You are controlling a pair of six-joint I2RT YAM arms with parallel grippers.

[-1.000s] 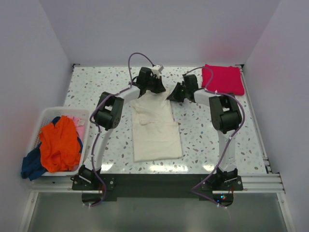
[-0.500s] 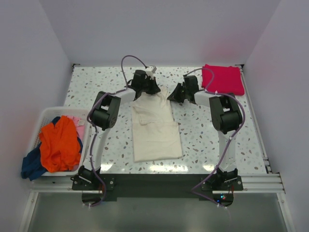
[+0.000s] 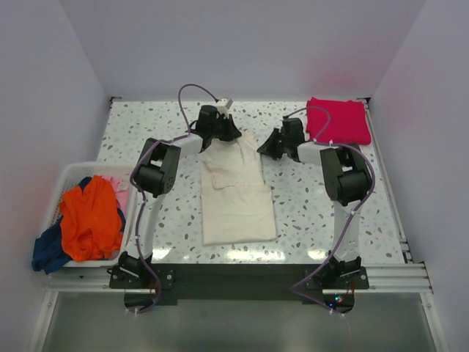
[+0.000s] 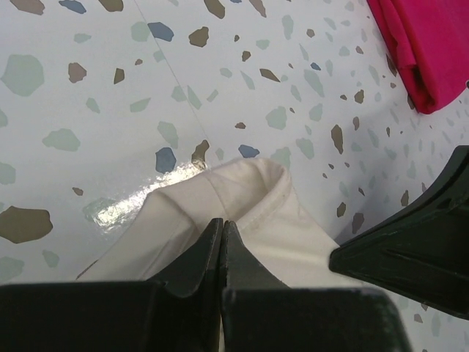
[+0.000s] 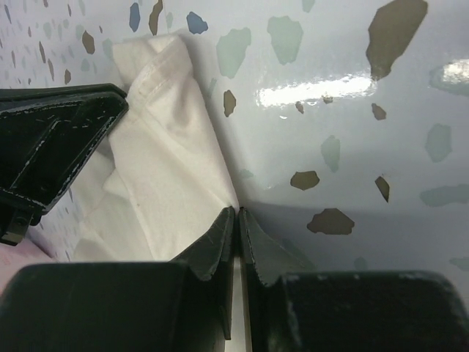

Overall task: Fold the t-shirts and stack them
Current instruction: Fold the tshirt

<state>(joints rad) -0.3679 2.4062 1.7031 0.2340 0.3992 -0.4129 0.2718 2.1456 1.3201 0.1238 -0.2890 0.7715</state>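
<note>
My left gripper [image 4: 222, 223] was squeezed shut on the far edge of the cream t-shirt [image 3: 238, 198]. My right gripper [image 5: 236, 213] was shut at the shirt's right edge, close by. The rest of the shirt lay flat in the middle of the table [image 3: 308, 213]. The red t-shirt [image 3: 338, 119] sat folded in the far right corner. An orange t-shirt [image 3: 91, 220] lay in the white basket [image 3: 73, 170].

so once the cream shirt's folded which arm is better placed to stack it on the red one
Right, probably. The magenta t-shirt lies in the far right corner, beside the right gripper, which is shut at the right edge of the cream t-shirt. The left gripper would have to reach across.
</note>
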